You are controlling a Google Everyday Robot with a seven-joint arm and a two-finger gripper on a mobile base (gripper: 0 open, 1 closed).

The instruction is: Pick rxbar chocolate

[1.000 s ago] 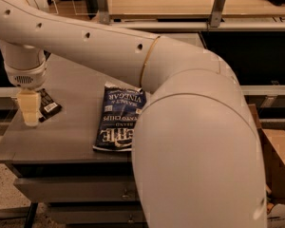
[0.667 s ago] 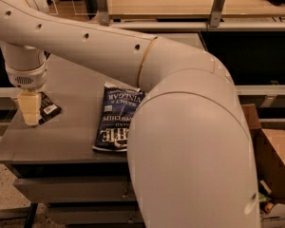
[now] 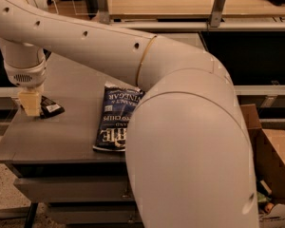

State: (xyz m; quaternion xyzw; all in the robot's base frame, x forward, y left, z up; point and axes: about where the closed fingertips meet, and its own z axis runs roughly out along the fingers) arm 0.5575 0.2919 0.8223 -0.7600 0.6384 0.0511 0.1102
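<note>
The arm's elbow (image 3: 190, 94) sank slightly, pincer (image 3: 31, 106) down at the rxbar chocolate (image 3: 52, 109).

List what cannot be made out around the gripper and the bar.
- Camera view: the gripper covers part of the rxbar chocolate; whether they touch cannot be told.
- Camera view: the arm hides the lower right of the chip bag and the right side of the table.

Hand (image 3: 31, 108) low over the tabletop's (image 3: 61, 139) left side, at the left end of the rxbar chocolate (image 3: 52, 109), chip bag (image 3: 118, 120) lying to its right, cardboard box (image 3: 275, 158) lower at far right.
</note>
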